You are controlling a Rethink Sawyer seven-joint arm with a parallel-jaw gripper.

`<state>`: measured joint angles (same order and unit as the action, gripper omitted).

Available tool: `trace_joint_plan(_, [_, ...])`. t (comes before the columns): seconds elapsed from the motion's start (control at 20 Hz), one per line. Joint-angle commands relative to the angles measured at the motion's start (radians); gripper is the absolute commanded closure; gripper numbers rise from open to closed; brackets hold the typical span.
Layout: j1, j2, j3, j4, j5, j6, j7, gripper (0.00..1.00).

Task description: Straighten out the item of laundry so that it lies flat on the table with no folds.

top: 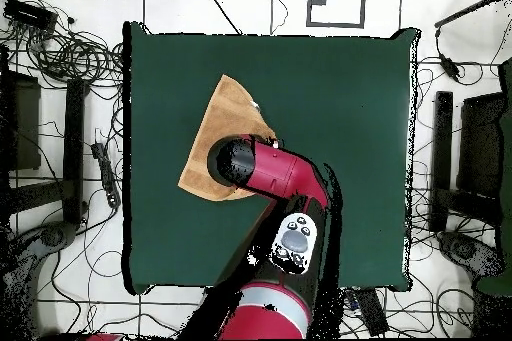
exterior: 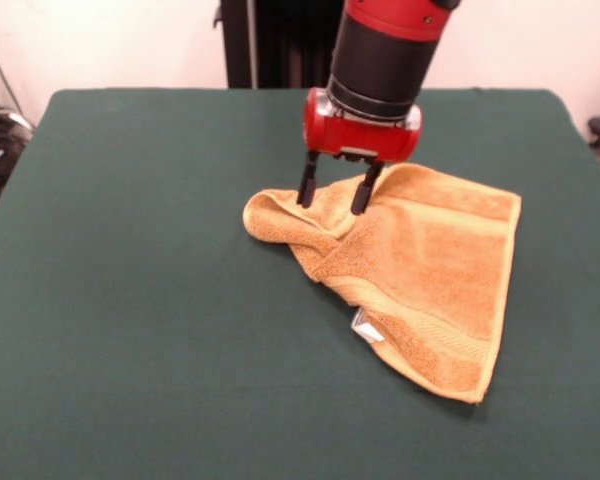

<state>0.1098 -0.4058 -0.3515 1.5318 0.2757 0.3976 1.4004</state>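
Observation:
The orange-yellow towel (exterior: pixel 420 270) lies on the green table (exterior: pixel 130 300), right of centre in the front view. Its left part is folded over and bunched into a rounded lump (exterior: pixel 280 222); the right part lies flatter, with a border band and a small white tag (exterior: pixel 366 325) at its near edge. My gripper (exterior: pixel 338 188) hangs from the red arm right over the folded far-left part, its two black fingers (exterior: pixel 307 182) open and their tips above the cloth. In the overhead view the towel (top: pixel 215 127) is partly hidden under the arm (top: pixel 265 167).
The table's cloth (top: pixel 350 107) stretches wide on all sides of the towel. Cables and stands (top: pixel 60 57) lie on the floor around the table. The robot's black pedestal (exterior: pixel 270 40) stands at the far edge.

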Motion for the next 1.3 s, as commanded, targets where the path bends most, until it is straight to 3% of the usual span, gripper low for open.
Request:
trace_joint_plan(0.05, [0.011, 0.014, 0.082, 0.021, 0.027, 0.096, 0.237, 0.0])
trace_joint_plan(0.95, [0.059, 0.017, 0.073, 0.066, 0.044, 0.03, 0.3, 0.0])
trace_joint_plan(1.3, [0.082, 0.037, 0.059, 0.018, 0.062, 0.072, 0.318, 0.0])
